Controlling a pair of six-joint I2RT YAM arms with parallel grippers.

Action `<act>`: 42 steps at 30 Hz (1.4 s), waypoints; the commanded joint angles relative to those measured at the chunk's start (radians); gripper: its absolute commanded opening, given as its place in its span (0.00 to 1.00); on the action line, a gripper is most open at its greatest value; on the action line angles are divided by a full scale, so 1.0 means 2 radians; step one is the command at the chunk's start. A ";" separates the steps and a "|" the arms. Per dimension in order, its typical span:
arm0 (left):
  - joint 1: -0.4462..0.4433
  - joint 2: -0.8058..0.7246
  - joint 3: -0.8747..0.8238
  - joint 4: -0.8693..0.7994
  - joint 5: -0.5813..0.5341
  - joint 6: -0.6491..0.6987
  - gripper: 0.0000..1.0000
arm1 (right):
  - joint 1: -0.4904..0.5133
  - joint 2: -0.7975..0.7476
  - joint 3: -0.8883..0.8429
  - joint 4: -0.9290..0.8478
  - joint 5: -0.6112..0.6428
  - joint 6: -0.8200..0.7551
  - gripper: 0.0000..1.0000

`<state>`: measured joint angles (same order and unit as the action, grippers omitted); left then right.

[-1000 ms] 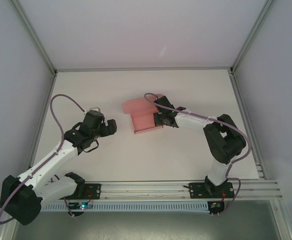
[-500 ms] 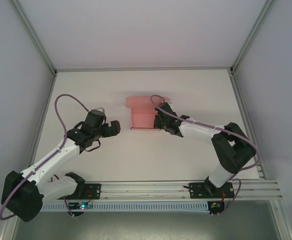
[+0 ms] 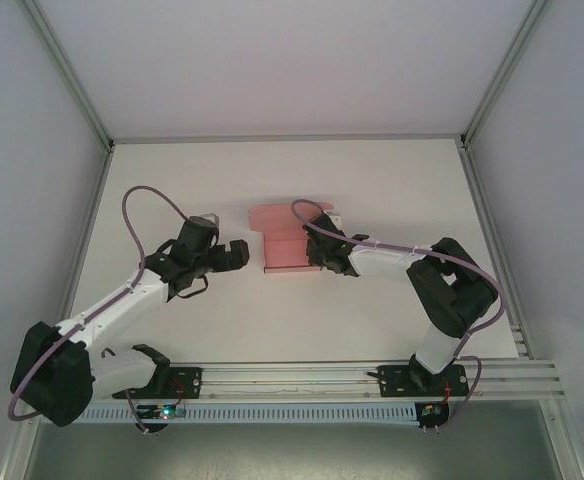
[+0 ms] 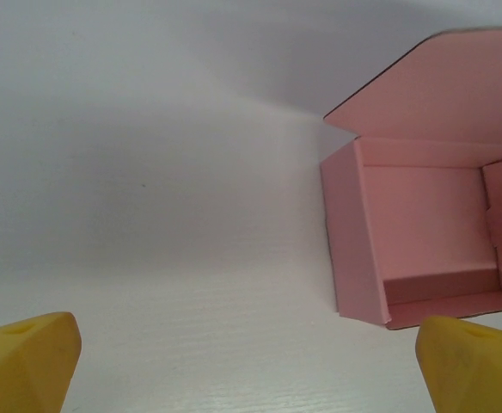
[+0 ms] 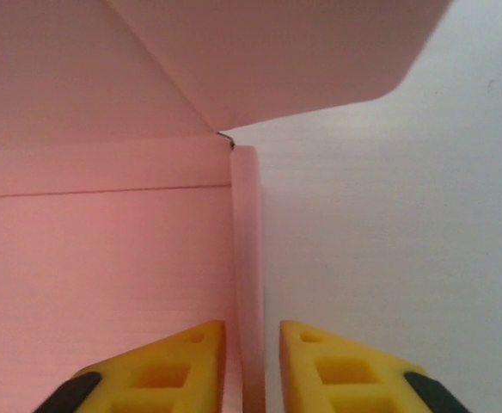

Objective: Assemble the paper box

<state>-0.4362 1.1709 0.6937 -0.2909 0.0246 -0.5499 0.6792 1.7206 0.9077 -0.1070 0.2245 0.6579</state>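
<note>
The pink paper box (image 3: 285,247) lies mid-table as a shallow open tray, with its lid flap (image 3: 272,215) raised open behind it. My right gripper (image 3: 316,255) is at the box's right wall. In the right wrist view its yellow fingers (image 5: 186,361) straddle that thin wall (image 5: 245,258) with a small gap on each side, so my right gripper (image 5: 251,331) is open. My left gripper (image 3: 240,254) hovers wide open just left of the box and holds nothing. The left wrist view has the box (image 4: 423,232) ahead at the right, between and beyond the fingertips (image 4: 27,353).
The white table (image 3: 392,180) is ringed by grey enclosure walls and aluminium posts (image 3: 72,80). A metal rail (image 3: 302,375) carrying both arm bases runs along the near edge. Purple cables (image 3: 147,200) loop above each arm.
The right gripper swung the box square and set it down, and its jaws have just parted from the wall. The left gripper has moved right, closer to the box.
</note>
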 commanded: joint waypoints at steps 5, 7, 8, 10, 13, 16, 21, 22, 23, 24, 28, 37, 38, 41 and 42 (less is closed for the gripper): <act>0.000 0.027 0.027 0.022 0.017 0.036 1.00 | 0.012 -0.033 -0.002 -0.011 0.027 -0.012 0.42; 0.002 0.028 0.032 0.023 0.014 0.044 1.00 | 0.012 -0.050 -0.006 -0.011 0.029 -0.021 0.45; 0.002 0.027 0.035 0.024 0.015 0.050 1.00 | 0.013 -0.060 -0.006 -0.014 0.033 -0.030 0.48; 0.002 0.028 0.043 0.026 0.015 0.068 1.00 | 0.012 -0.083 -0.004 -0.018 0.037 -0.066 0.54; 0.003 0.039 0.065 0.025 0.018 0.104 1.00 | 0.006 -0.111 -0.002 -0.015 0.037 -0.150 0.71; 0.004 0.066 0.113 -0.015 0.037 0.157 1.00 | -0.009 -0.136 -0.004 0.004 0.028 -0.237 0.98; 0.014 0.102 0.158 -0.038 0.075 0.246 1.00 | -0.076 -0.171 -0.021 0.073 -0.094 -0.318 0.98; 0.017 0.110 0.169 -0.043 0.072 0.256 1.00 | -0.091 -0.172 -0.017 0.074 -0.139 -0.332 0.98; 0.020 0.119 0.181 -0.048 0.080 0.271 1.00 | -0.103 -0.172 -0.011 0.068 -0.181 -0.349 0.98; 0.025 0.129 0.191 -0.052 0.102 0.289 1.00 | -0.115 -0.170 -0.004 0.064 -0.225 -0.372 0.98; 0.038 0.172 0.232 -0.076 0.155 0.357 1.00 | -0.133 -0.144 0.034 0.018 -0.327 -0.434 0.98; 0.067 0.280 0.341 -0.171 0.223 0.446 0.97 | -0.169 -0.062 0.123 -0.080 -0.397 -0.524 0.98; 0.069 0.290 0.350 -0.181 0.233 0.451 0.94 | -0.171 -0.054 0.130 -0.088 -0.401 -0.531 0.98; 0.071 0.311 0.371 -0.199 0.238 0.456 0.88 | -0.176 -0.026 0.160 -0.124 -0.401 -0.546 0.96; 0.071 0.315 0.373 -0.200 0.243 0.459 0.87 | -0.177 -0.017 0.168 -0.133 -0.399 -0.546 0.96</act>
<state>-0.3050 1.7840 1.4017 -0.5922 0.4473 0.3042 0.3317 1.6474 1.1889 -0.2749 -0.5232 -0.3695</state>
